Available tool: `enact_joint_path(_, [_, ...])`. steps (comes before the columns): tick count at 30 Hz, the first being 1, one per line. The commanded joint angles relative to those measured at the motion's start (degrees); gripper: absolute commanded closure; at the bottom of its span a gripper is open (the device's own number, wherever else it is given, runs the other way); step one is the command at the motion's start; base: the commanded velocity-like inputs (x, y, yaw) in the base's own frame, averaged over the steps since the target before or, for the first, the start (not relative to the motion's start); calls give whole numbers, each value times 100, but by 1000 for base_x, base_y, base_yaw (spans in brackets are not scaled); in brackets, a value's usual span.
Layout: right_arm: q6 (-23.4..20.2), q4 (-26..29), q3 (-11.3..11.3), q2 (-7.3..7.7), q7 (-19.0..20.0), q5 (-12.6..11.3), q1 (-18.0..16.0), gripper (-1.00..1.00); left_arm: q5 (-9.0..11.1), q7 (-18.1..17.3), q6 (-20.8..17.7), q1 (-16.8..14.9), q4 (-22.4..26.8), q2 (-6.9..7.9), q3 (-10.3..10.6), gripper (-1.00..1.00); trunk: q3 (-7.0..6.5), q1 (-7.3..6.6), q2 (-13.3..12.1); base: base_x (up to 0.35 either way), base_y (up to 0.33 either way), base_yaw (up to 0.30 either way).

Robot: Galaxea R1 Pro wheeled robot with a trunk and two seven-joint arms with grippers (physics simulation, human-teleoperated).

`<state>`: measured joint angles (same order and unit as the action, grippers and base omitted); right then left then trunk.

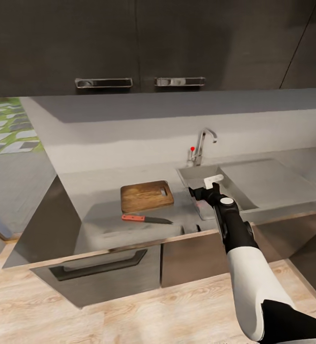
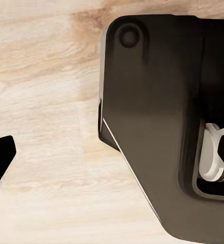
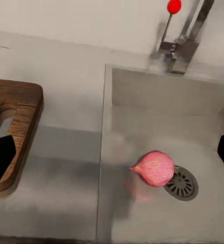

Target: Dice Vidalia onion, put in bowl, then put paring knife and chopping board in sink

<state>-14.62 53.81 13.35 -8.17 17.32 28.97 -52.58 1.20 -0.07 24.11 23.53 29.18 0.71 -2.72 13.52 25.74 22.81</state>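
One pink bulbous Vidalia onion (image 3: 154, 168), steel sink (image 3: 142, 218).

The small pink-red Vidalia onion (image 3: 155, 168) lies in the grey steel sink (image 3: 157, 101), touching its round drain. The dark-brown wooden chopping board (image 1: 146, 195) lies flat on the grey countertop (image 1: 96, 191), the orange-handled paring knife (image 1: 146, 219) beside its front edge.

the head view looks forward and down from well back over the countertop (image 1: 105, 224), taking in the board (image 1: 146, 195), the sink (image 1: 201, 177) and the tap (image 1: 203, 145). the right wrist view looks down into the sink (image 3: 157, 127) from close above, facing the far wall, and shares the sink, the tap (image 3: 185, 40) and the board's right end (image 3: 15, 127) with the head view. the left wrist view looks close at the wooden floor (image 2: 45, 101) and a dark robot part (image 2: 157, 127).
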Motion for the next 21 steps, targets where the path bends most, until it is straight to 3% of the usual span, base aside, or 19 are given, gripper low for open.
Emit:
enact_joint_path(1, [-9, 13, 39, -10, 52, 62, -6, -100, 12, -1, 6, 3, 9, 0, -1, -100, 4, 4, 11, 0, 0, -224])
enact_joint_path(15, [13, 175, 89, 123, 26, 79, -6, -100, 16, 4, 6, 3, 20, -1, -1, -100, -90, 4, 11, 0, 0, -226])
enact_joint_path(17, [4, 286, 164, 140, 21, 81, -4, -100, 17, 6, 6, 3, 19, -1, -1, -100, -104, 4, 11, 0, 0, -227])
enact_joint_path(21, [-11, 483, 608, 149, 22, 83, 56, -100, 13, 5, 6, 3, 27, -7, -5, -100, -131, 4, 11, 0, -19, -227])
